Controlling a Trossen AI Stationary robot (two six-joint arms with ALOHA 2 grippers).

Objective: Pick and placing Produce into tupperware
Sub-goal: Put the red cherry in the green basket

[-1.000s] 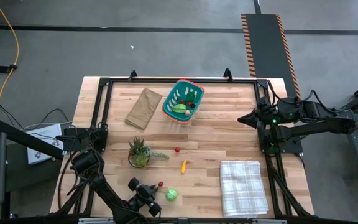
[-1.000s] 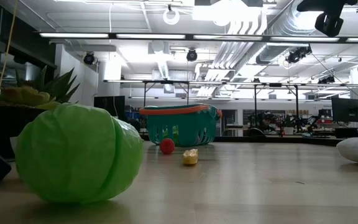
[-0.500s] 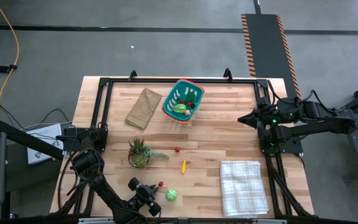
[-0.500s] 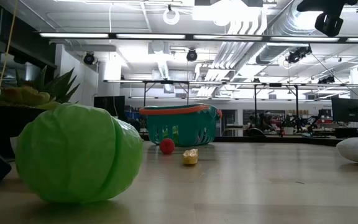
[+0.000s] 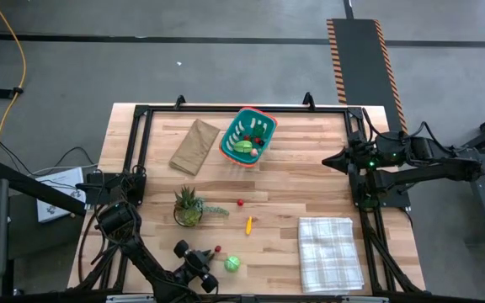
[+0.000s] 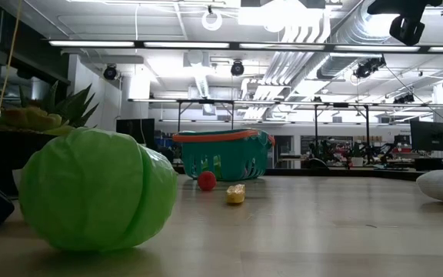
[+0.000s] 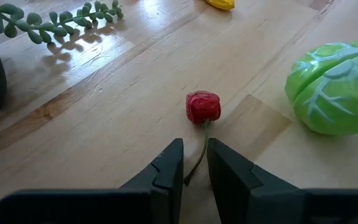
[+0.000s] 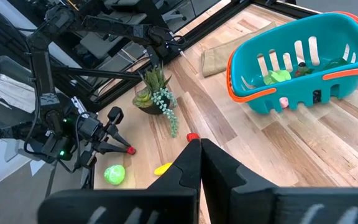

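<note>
- The paper bag (image 5: 194,145) lies flat on the surface (image 5: 310,185), just left of the tupperware.
- The potted plant (image 5: 188,205) stands well in front of the tupperware, toward its left, with a trailing sprig (image 7: 48,23) spread over the wood.
- The left tool (image 5: 200,257) sits low at the near edge, far in front of the tupperware; its fingers (image 7: 169,168) are narrowly parted and grip nothing.
- A small red piece with a stem (image 7: 202,107) lies on the wood just ahead of those fingertips, the stem running toward the gap between them; it is not seen to touch them.
- The green cabbage (image 5: 232,264) rests beside the red piece, on the near part of the surface straight out in front of the tupperware.
- A red ball (image 5: 240,202) lies about midway between the cabbage and the tupperware.
- A yellow piece (image 5: 248,224) lies just in front of the ball, nearer the cabbage.
- The tupperware (image 5: 247,135) stands at the far middle of the surface, teal with an orange rim, already holding green and red produce (image 5: 244,146).
- The checked cloth (image 5: 329,250) lies folded, well in front and right of the tupperware.
- The right tool (image 5: 330,159) hangs right of the tupperware, well apart from it; its fingers (image 8: 188,163) are closed together on nothing.
</note>
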